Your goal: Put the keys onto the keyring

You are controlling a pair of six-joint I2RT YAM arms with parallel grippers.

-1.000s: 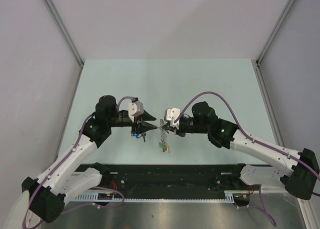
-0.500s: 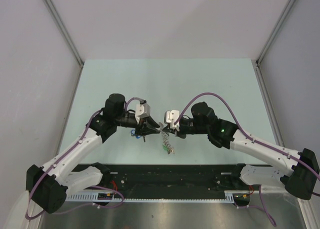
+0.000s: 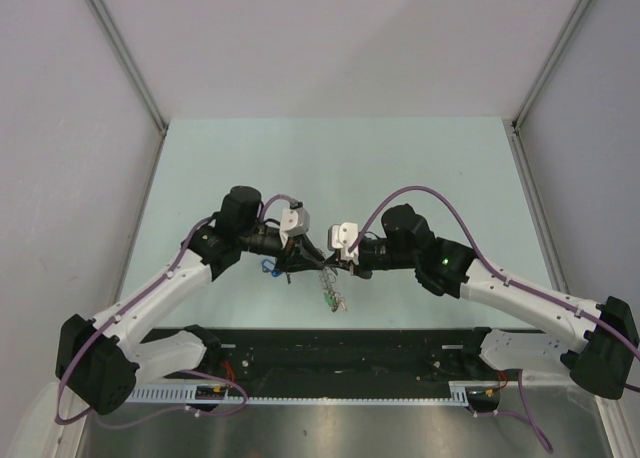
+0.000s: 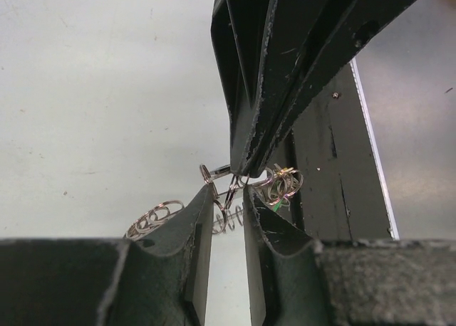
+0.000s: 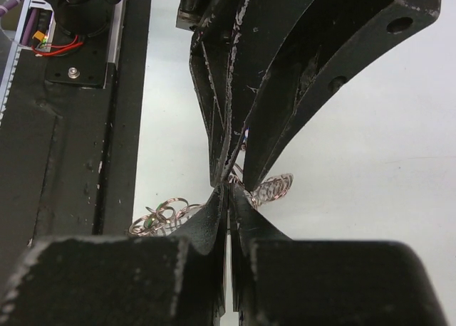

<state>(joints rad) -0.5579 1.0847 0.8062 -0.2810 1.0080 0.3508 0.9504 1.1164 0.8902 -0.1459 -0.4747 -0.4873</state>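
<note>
1. Over the table's middle, the left gripper and right gripper are meeting tip to tip. The keyring is trailing from them toward the bases, and a blue-tagged key is lying beside the left gripper.
2. Left wrist: its fingers are standing slightly parted, with a wire loop in the gap.
3. Right wrist: its fingers are pressing together, pinching the keyring's wire.

I can read no text, number, brand or sign in any view. The small green tag on the large grey metal keyring, at 6 o'clock from my right claw, is too tiny to read.
</note>
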